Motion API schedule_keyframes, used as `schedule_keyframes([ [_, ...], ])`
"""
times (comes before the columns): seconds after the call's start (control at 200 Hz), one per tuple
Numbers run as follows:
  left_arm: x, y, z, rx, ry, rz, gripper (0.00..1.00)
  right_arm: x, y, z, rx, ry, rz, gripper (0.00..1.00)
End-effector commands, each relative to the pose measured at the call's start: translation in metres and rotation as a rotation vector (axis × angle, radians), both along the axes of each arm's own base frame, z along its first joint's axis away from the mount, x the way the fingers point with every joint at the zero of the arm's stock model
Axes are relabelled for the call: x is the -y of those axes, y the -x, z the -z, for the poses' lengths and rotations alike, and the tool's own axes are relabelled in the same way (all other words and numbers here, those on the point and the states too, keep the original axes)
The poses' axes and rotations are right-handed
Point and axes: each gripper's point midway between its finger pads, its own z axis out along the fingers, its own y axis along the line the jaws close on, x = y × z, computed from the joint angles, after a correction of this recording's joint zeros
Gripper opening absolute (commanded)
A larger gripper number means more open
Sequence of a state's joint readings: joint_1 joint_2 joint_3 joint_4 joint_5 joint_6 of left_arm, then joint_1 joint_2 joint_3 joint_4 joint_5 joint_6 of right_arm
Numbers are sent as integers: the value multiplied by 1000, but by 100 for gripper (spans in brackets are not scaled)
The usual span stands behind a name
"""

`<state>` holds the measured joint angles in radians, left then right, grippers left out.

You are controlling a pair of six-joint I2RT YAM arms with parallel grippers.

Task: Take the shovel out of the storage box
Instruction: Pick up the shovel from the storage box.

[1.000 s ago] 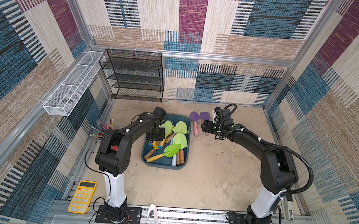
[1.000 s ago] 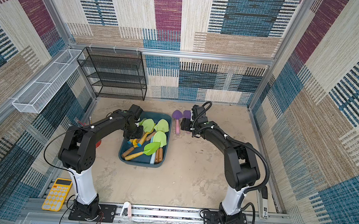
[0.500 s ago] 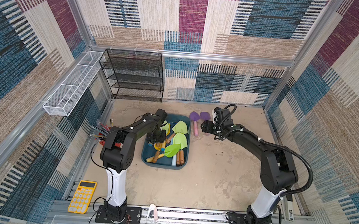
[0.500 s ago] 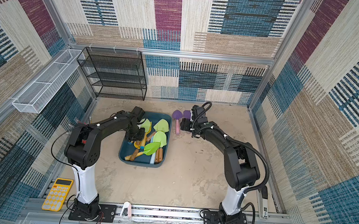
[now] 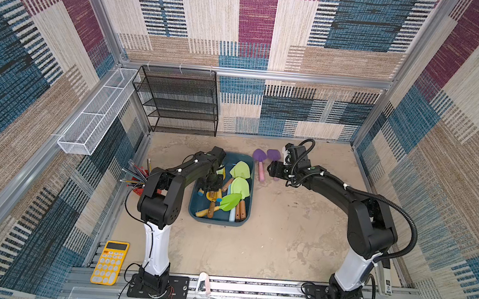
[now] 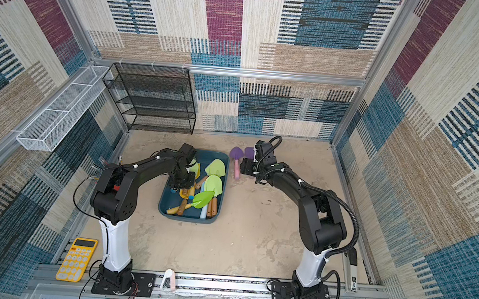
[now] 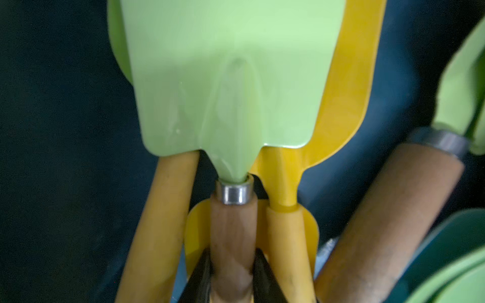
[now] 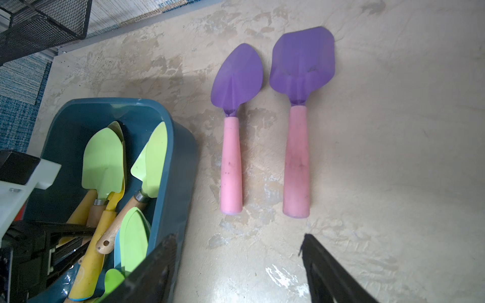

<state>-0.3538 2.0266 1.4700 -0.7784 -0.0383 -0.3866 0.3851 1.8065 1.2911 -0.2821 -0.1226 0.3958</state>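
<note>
My left gripper is clamped on the wooden handle of a green-bladed trowel, a little behind its metal ferrule, inside the teal storage box. I judge it stiff and fairly light. The glossy blade looks slippery, probably painted metal though I can't be sure, so bare wood is the place to hold. It lies over a yellow scoop, wedged between yellow handles, with more green trowels piled alongside. My right gripper hangs open above two purple trowels on the table.
</note>
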Motion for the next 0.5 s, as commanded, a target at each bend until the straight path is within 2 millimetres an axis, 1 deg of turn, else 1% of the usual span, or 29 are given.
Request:
schedule_keyframes([
  [0.0, 4, 6, 8, -35, 12, 24, 15, -2, -4, -8, 28, -12, 4, 77],
  [0.075, 4, 5, 8, -33, 14, 21, 5, -2, -4, -9, 30, -9, 5, 76],
  [0.165, 5, 4, 1, -21, 24, 16, 0, -1, -4, -13, 39, -11, 6, 76],
  [0.23, 7, 3, -9, 0, 41, 11, 0, -1, -4, -18, 48, -14, 7, 76],
  [0.376, 12, -1, -39, 63, 90, 4, 0, -2, -4, -29, 68, -25, 5, 76],
  [0.491, 17, 1, -55, 88, 131, 6, 0, -4, -2, -36, 77, -42, -4, 76],
])
